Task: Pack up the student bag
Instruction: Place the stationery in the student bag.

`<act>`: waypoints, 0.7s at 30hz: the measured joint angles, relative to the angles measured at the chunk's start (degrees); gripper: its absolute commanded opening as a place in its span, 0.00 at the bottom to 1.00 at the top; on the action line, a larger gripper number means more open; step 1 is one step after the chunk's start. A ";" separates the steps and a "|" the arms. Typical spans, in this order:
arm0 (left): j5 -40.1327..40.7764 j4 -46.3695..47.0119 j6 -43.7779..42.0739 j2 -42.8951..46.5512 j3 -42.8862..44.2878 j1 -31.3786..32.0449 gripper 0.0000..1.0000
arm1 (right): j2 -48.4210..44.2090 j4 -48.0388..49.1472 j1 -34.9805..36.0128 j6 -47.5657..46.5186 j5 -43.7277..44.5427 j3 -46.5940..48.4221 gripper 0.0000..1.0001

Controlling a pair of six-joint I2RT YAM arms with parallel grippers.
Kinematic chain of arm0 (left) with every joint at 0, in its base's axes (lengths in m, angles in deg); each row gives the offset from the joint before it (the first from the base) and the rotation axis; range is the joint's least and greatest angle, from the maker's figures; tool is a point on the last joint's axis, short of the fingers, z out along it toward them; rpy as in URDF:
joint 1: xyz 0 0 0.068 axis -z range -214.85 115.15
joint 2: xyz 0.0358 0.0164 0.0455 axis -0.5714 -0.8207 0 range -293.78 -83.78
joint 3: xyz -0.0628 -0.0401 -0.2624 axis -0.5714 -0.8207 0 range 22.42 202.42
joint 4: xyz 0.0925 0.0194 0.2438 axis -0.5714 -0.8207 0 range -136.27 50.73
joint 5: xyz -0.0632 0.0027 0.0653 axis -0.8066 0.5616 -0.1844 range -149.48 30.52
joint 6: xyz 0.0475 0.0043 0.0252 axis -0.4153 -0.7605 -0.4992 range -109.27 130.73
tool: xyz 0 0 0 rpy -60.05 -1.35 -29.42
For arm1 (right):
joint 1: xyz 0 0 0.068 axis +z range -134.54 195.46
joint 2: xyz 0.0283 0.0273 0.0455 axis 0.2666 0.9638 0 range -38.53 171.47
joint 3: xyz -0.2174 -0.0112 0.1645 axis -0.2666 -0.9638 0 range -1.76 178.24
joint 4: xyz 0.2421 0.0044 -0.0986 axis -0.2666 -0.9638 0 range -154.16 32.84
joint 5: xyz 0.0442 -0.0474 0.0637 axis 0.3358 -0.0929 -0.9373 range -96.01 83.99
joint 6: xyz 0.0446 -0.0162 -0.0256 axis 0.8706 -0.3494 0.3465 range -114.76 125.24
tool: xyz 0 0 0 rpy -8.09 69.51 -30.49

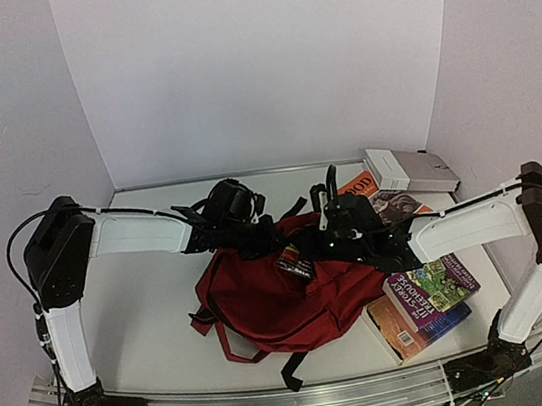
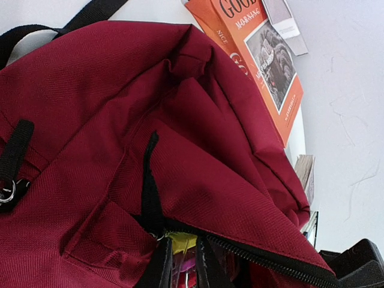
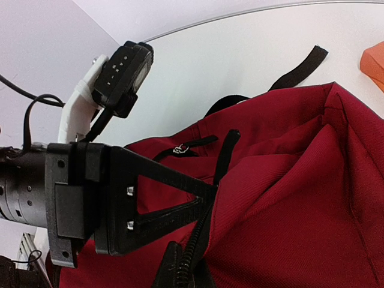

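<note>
The student bag [image 1: 276, 308], dark red with black straps, lies in the middle of the table with its zipped mouth facing the back. My left gripper [image 2: 183, 273] is at that mouth. Its fingers stand slightly apart, with a yellow and pink thing inside the bag showing through the gap. A black zipper pull [image 2: 150, 180] lies just off the left fingertip. In the right wrist view, my right gripper [image 3: 189, 273] is shut on the bag's zipper edge [image 3: 201, 237]. The left gripper's triangular finger [image 3: 162, 201] is right beside it. From above, both grippers meet over the bag's top.
An orange book [image 2: 264, 54] lies behind the bag at the back right. A white box [image 1: 408, 172] stands beyond it. Two more books [image 1: 429, 287] are stacked to the right of the bag, under the right arm. White walls close in the table.
</note>
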 measured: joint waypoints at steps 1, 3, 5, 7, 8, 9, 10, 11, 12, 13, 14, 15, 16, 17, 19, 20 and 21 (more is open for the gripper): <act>0.64 0.17 -0.02 0.18 -0.30 0.20 0.27 | 0.00 0.07 0.09 0.17 0.48 0.00 0.00; 1.69 0.52 -0.27 0.86 -1.24 0.63 0.34 | 0.00 0.10 0.22 0.48 1.44 0.00 0.00; 2.38 0.29 -0.56 1.80 -2.20 0.98 0.40 | 0.00 0.11 0.38 0.80 2.42 0.00 0.00; 2.81 -0.72 -0.78 2.91 -2.99 1.15 0.46 | 0.00 0.22 0.55 1.19 3.23 0.00 0.00; 3.01 -1.19 -0.96 3.54 -3.43 1.19 0.48 | 0.00 0.31 0.60 1.35 3.51 0.00 0.00; 3.24 -1.92 -1.34 4.42 -3.97 1.22 0.51 | 0.00 0.36 0.64 1.46 3.74 0.00 0.00; 3.42 -2.65 -1.42 5.48 -4.77 1.29 0.54 | 0.00 0.36 0.68 1.58 3.92 0.00 0.00; 3.54 -3.34 -1.75 6.50 -5.41 1.29 0.55 | 0.00 0.39 0.70 1.61 4.09 0.00 0.00; 3.58 -3.65 -1.71 7.47 -6.11 1.29 0.57 | -0.02 0.38 0.72 1.61 4.22 0.00 0.00; 3.55 -3.78 -1.71 8.55 -6.99 1.29 0.57 | 0.00 0.37 0.72 1.63 4.30 0.00 0.00; 3.44 -3.95 -1.71 9.54 -7.83 1.29 0.58 | -0.02 0.38 0.72 1.63 4.37 0.00 0.00; 3.12 -3.92 -1.52 10.46 -8.77 1.31 0.58 | 0.00 0.39 0.74 1.63 4.43 0.00 0.00; 2.62 -3.90 -1.35 11.18 -9.69 1.31 0.58 | -0.02 0.39 0.74 1.63 4.49 0.00 0.00; 2.08 -3.77 -1.08 11.59 -10.46 1.30 0.58 | -0.02 0.39 0.75 1.63 4.51 0.00 0.00; 0.86 -3.32 -0.45 11.89 -11.76 1.31 0.57 | -0.02 0.38 0.77 1.66 4.50 0.00 0.00; 0.32 -3.17 -0.28 11.89 -12.22 1.32 0.57 | -0.02 0.37 0.79 1.68 4.50 0.00 0.00; -0.09 -3.09 -0.21 11.87 -12.59 1.38 0.56 | 0.00 0.39 0.79 1.68 4.48 0.00 0.00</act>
